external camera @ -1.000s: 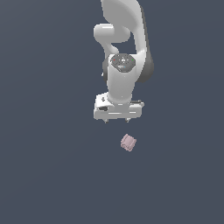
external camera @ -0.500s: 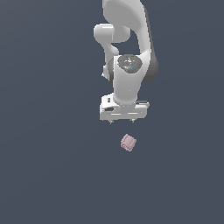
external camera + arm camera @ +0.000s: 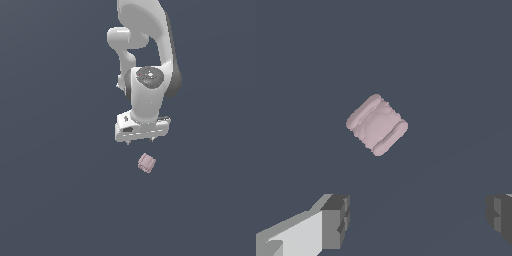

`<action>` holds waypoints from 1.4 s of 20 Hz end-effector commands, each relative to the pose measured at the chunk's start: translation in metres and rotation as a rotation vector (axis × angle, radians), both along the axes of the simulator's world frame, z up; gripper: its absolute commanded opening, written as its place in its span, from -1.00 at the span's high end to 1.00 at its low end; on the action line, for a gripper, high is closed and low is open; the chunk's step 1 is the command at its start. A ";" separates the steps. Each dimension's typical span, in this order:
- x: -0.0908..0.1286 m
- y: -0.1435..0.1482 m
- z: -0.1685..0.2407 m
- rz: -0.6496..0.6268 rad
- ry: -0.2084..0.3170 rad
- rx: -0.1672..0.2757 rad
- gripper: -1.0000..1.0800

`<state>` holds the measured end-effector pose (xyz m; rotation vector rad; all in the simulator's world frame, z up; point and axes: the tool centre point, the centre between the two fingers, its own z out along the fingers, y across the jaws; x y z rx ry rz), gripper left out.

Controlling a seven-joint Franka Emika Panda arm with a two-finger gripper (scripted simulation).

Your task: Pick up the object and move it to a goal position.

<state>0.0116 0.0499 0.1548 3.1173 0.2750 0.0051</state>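
The object (image 3: 146, 163) is a small pale pink blocky lump with ridged sides, lying on the dark grey floor. In the exterior view my white gripper (image 3: 140, 142) hangs just above and behind it, not touching it. In the wrist view the object (image 3: 377, 124) lies ahead of the gripper (image 3: 418, 220), apart from it and not between the fingers. The two grey fingertips (image 3: 336, 220) stand wide apart with nothing between them, so the gripper is open and empty.
The flat dark grey floor (image 3: 55, 200) spreads all around with no other objects in view. The white arm (image 3: 147, 60) rises above the gripper toward the exterior view's top.
The arm has shifted slightly toward the exterior view's right and lower, bringing the gripper closer above the object. The object has not moved.
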 end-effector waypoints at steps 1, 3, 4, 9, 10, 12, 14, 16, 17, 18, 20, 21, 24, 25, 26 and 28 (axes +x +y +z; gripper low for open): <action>0.003 0.002 -0.004 0.048 0.001 -0.001 -0.92; 0.006 0.004 -0.007 0.094 0.003 -0.002 -0.92; 0.007 0.005 -0.009 0.120 0.003 -0.002 -0.92; 0.016 0.012 -0.021 0.267 0.006 -0.003 -0.92; 0.018 0.014 -0.023 0.297 0.007 -0.003 -0.92; 0.022 0.016 -0.028 0.358 0.008 -0.003 -0.92; 0.025 0.019 -0.033 0.418 0.009 -0.002 -0.92; 0.029 0.022 -0.038 0.478 0.010 -0.001 -0.92; 0.030 0.023 -0.040 0.508 0.010 0.000 -0.92; 0.032 0.025 -0.043 0.537 0.010 0.001 -0.92; 0.035 0.027 -0.047 0.589 0.010 0.002 -0.92; 0.036 0.028 -0.049 0.613 0.010 0.003 -0.92; 0.039 0.031 -0.054 0.674 0.010 0.005 -0.92; 0.040 0.032 -0.055 0.692 0.010 0.006 -0.92; 0.041 0.033 -0.057 0.708 0.010 0.006 -0.92; 0.042 0.034 -0.059 0.735 0.009 0.007 -0.92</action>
